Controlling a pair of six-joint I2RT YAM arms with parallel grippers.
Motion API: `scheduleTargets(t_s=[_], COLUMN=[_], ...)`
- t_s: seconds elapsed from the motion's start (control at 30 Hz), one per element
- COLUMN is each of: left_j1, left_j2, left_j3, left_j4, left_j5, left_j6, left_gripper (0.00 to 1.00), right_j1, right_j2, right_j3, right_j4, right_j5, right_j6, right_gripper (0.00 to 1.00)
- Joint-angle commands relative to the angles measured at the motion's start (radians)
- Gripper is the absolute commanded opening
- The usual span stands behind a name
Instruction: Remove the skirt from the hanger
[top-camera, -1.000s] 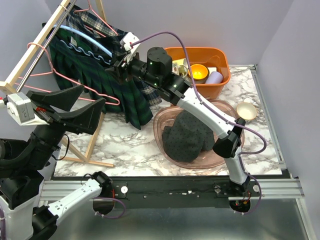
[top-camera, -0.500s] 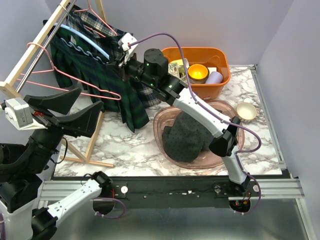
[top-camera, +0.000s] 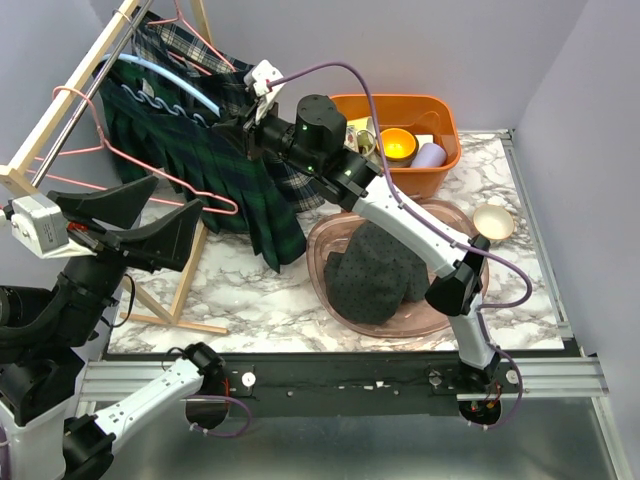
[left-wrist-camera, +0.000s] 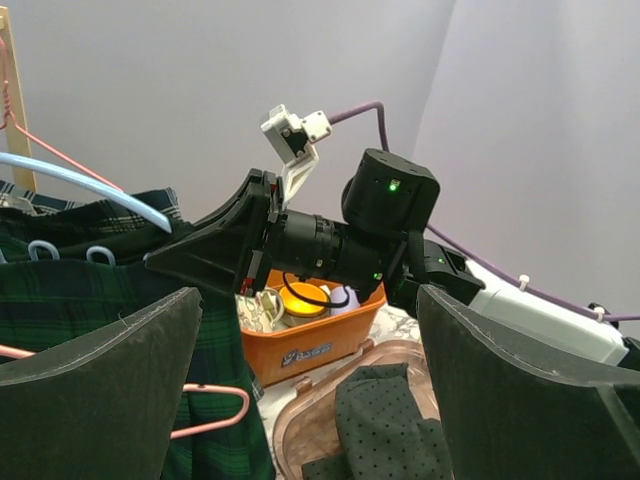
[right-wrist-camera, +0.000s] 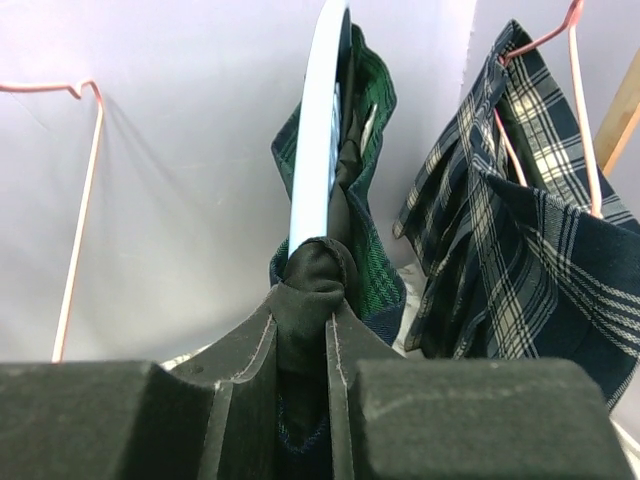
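Note:
A green plaid skirt (top-camera: 220, 175) hangs from a light blue hanger (top-camera: 170, 75) on the wooden rack at the far left. My right gripper (top-camera: 245, 128) is shut on the skirt's dark waistband at the hanger's right end. In the right wrist view the gripper (right-wrist-camera: 305, 290) pinches bunched dark fabric just under the blue hanger (right-wrist-camera: 320, 120), and green plaid (right-wrist-camera: 372, 110) shows behind it. My left gripper (top-camera: 180, 195) is open and empty in front of the skirt, near the pink hanger. In the left wrist view (left-wrist-camera: 308, 300) its fingers frame the skirt (left-wrist-camera: 60, 290) and the right arm.
An empty pink hanger (top-camera: 150, 165) hangs in front of the green skirt. A navy and white plaid skirt (right-wrist-camera: 520, 230) hangs on another pink hanger behind. An orange bin (top-camera: 440, 150), a pink tray (top-camera: 450, 300) holding a dark cloth (top-camera: 375, 270) and a small bowl (top-camera: 493, 220) lie to the right.
My right gripper has closed on the waistband and has shifted slightly; the skirt's lower edge has swung a little to the right. My left gripper has moved only slightly.

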Motion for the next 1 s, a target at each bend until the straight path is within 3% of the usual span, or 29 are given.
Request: scheduleTargets(t_s=[0.0,0.53,0.97], left_j1=[-0.003,-0.003,-0.005], left_j2=[-0.005,0.008,0.074], left_j3=[0.008,0.009,0.058], left_j4=[-0.026,-0.036,-0.093], left_j5=[-0.042,-0.059,-0.142], left_j6=[0.022,0.036,0.057], left_gripper=[0.99,0.99,0.99], right_j1=[0.006,0.006,0.006], right_j2=[-0.083,-0.148,-0.312], right_j3=[0.057,0.005,-0.297], right_j4=[0.234,0.315,0.377], right_j5=[-0.015,-0.012,-0.032], right_j6=[0.049,0.057,0.052], right_gripper=[0.01,0.01,0.01])
